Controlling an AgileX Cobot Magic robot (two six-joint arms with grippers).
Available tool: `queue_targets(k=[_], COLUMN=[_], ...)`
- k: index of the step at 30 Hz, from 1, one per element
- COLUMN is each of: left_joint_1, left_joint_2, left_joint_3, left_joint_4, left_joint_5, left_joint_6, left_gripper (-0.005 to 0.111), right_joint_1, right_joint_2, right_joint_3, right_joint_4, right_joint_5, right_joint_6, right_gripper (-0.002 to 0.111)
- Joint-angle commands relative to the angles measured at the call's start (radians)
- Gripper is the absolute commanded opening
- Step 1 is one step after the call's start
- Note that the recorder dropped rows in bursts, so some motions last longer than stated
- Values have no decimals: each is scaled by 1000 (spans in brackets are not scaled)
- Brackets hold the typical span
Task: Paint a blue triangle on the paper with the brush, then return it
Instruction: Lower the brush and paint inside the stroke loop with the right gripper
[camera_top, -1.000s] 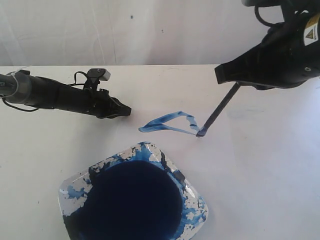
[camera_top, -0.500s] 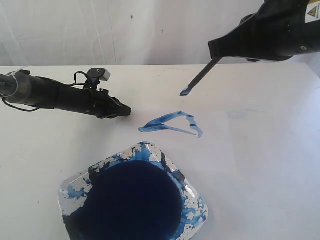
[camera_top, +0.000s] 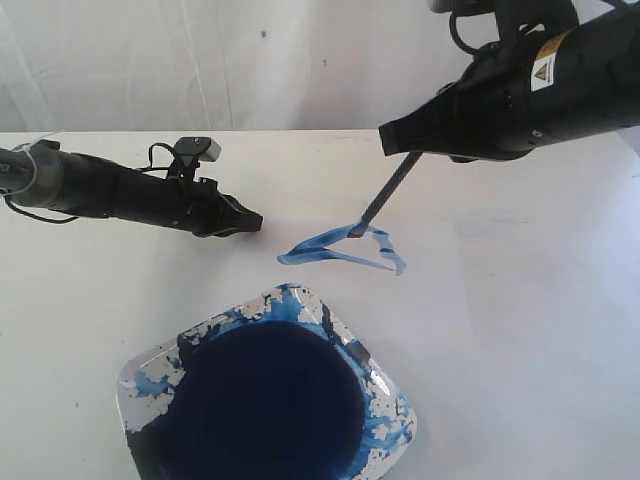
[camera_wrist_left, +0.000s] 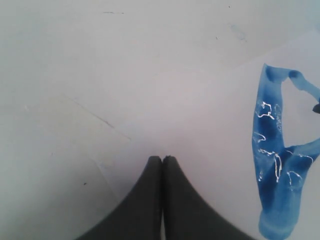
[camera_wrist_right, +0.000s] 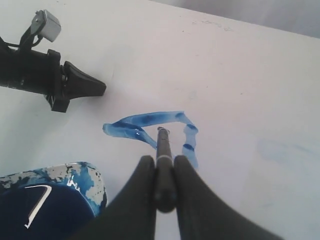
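The blue triangle is a flat, uneven outline on the white paper, beyond the dish. My right gripper hangs above it, shut on the black handle of the brush. The brush slants down and its tip meets the triangle's top corner. In the right wrist view the brush runs out between the jaws of the right gripper toward the triangle. My left gripper lies low on the table left of the triangle, shut and empty. From the left wrist the left gripper faces the triangle's wet strokes.
A paint-smeared white dish holding a dark blue paint pool stands at the front, close below the triangle. Its rim also shows in the right wrist view. The left arm stretches in from the left edge.
The brush lifted off the triangle's right corner, swung up and left through the air, and has now come down with its tip at the top corner. The left arm has not moved.
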Motion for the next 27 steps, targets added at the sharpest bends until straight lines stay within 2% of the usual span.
queue_targets(k=[1, 9, 27], left_joint_1=[-3, -3, -3], left_joint_2=[1, 1, 1], left_joint_3=[-3, -3, -3], left_joint_4=[-13, -13, -13], left_joint_5=[13, 13, 13], left_joint_6=[-6, -6, -6], left_gripper=[0, 0, 0], right_joint_1=[3, 3, 3], right_joint_2=[0, 0, 0], right_joint_3=[2, 2, 2], right_joint_4=[25, 25, 14], right_joint_5=[-10, 98, 203], right_joint_6=[-6, -6, -8], right_gripper=[0, 0, 0])
